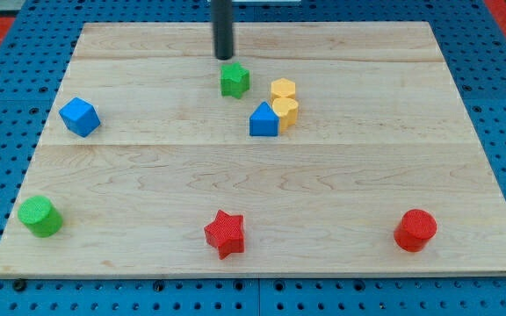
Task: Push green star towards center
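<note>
Red star (pixel 225 233) at bottom; my tip (pixel 224 58) just above green star (pixel 234 80)

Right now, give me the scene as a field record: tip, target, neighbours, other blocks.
tip: my tip sits just above the green star-shaped block in the view, close to its top edge; contact cannot be told
target: green star, upper middle of the wooden board
neighbours: yellow block, second yellow block, blue house-shaped block, clustered to the star's right
other blocks: blue cube left; green cylinder bottom left; red star bottom middle; red cylinder bottom right
</note>
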